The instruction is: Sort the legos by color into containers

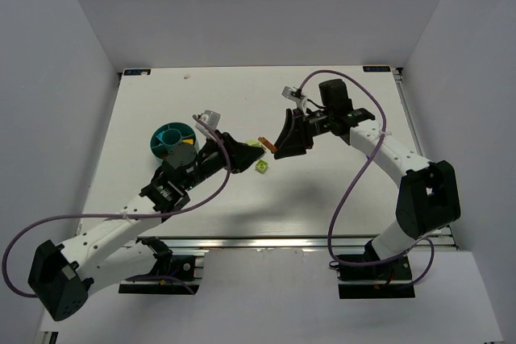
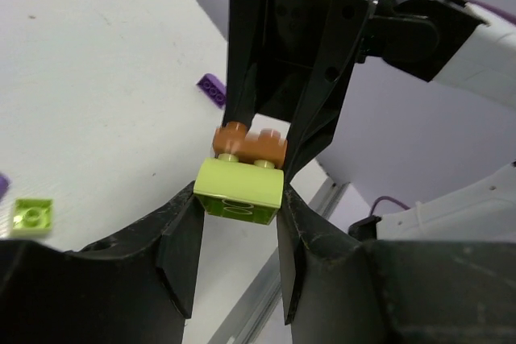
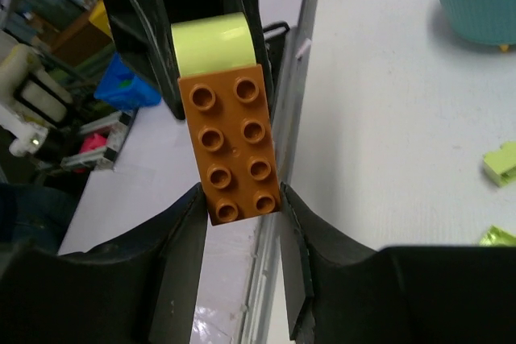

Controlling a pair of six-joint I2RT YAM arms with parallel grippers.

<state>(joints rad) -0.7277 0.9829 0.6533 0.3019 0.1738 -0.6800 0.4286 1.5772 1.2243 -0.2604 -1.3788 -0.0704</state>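
Left claw (image 2: 238, 203) pinches a lime brick (image 2: 239, 191) by its sides. Right claw (image 3: 240, 195) pinches a brown brick (image 3: 234, 147) by its long sides, eight studs facing its camera. The two bricks touch, held in the air between the claws, to the right of the teal bowl (image 1: 165, 129). On the white table (image 1: 339, 191), just right of the bowl, lies a loose lime piece (image 1: 260, 167); a purple brick (image 2: 212, 90) lies farther right
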